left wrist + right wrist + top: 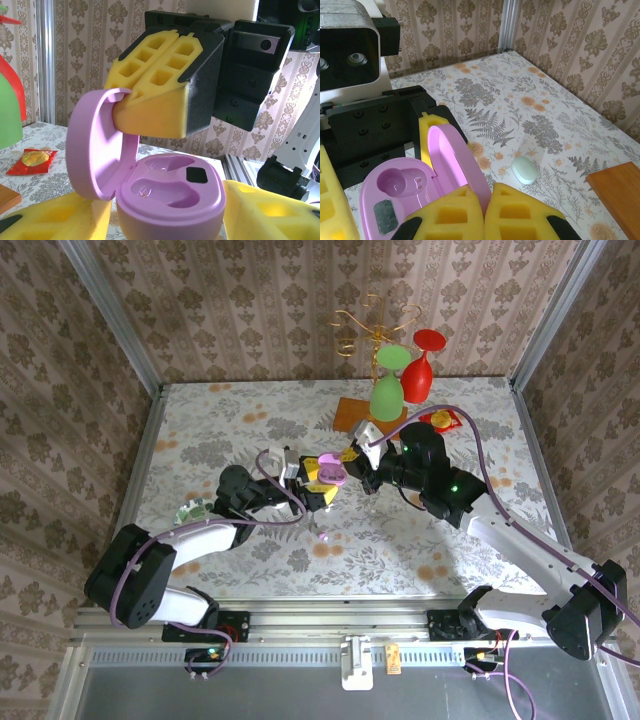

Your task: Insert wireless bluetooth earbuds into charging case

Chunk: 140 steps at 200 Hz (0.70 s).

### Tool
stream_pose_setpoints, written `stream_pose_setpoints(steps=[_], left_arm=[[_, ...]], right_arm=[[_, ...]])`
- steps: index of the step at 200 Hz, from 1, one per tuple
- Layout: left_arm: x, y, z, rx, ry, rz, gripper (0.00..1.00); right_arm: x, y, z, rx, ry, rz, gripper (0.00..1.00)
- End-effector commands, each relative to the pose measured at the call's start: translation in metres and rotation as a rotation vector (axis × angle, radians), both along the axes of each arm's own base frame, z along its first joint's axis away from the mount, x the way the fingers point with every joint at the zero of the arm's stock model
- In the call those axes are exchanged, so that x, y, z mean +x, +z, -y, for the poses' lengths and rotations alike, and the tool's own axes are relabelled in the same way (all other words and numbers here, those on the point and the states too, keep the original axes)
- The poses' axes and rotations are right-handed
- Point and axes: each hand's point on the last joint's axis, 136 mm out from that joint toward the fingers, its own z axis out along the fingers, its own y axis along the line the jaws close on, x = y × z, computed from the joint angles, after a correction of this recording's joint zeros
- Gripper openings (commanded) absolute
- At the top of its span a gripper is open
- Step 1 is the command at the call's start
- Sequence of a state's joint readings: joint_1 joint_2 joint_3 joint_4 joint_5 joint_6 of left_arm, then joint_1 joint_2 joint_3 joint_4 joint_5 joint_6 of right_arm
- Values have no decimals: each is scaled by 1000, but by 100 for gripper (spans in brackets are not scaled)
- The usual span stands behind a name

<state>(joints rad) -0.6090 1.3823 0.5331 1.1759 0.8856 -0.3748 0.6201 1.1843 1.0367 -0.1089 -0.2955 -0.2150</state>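
My left end effector [165, 217] is clenched on the base of the purple charging case [170, 195], one yellow foam finger on either side, holding it up above the table [520, 90]. The case is open, its lid [95, 145] standing upright. My right end effector [487, 194] is closed on the edge of that lid, pinching it from above. One tiny purple earbud [322, 537] lies loose on the table just near-side of the held case. A mint oval case [524, 169] rests on the table beyond the lid.
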Motion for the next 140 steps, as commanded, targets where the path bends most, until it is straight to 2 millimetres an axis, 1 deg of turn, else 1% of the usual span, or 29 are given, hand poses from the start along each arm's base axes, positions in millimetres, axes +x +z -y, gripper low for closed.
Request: stream_pose_setpoints(steps=[1, 15, 47, 79, 89, 98, 117, 123, 124, 129, 135, 140], left_arm=[[1, 16, 3, -37, -7, 35, 59], [1, 15, 3, -36, -7, 34, 55], [1, 14, 4, -34, -14, 32, 42], [1, 13, 4, -37, -17, 33, 34], [1, 13, 4, -36, -18, 36, 32], [1, 12, 4, -35, -19, 42, 30], [0, 10, 3, -31, -15, 54, 30], [1, 9, 3, -29, -14, 57, 30], [1, 9, 3, -29, -14, 58, 30], [1, 9, 3, -29, -11, 61, 30], [1, 8, 2, -27, -7, 64, 30], [2, 7, 1, -26, -5, 65, 30]], right_arm=[[-4, 4, -4, -2, 29, 26, 0], [-5, 5, -4, 2, 32, 26, 0], [-5, 5, -5, 2, 35, 27, 0], [-5, 6, -3, 3, 29, 28, 0], [-6, 8, -3, 11, 26, 31, 2], [-7, 10, -2, 22, 24, 32, 6], [-9, 17, -2, 51, 24, 34, 19], [-10, 19, -1, 59, 23, 34, 25], [-10, 20, -1, 63, 23, 34, 27], [-11, 22, -1, 71, 24, 33, 30], [-12, 24, 0, 83, 26, 33, 37], [-13, 26, 0, 92, 29, 32, 44]])
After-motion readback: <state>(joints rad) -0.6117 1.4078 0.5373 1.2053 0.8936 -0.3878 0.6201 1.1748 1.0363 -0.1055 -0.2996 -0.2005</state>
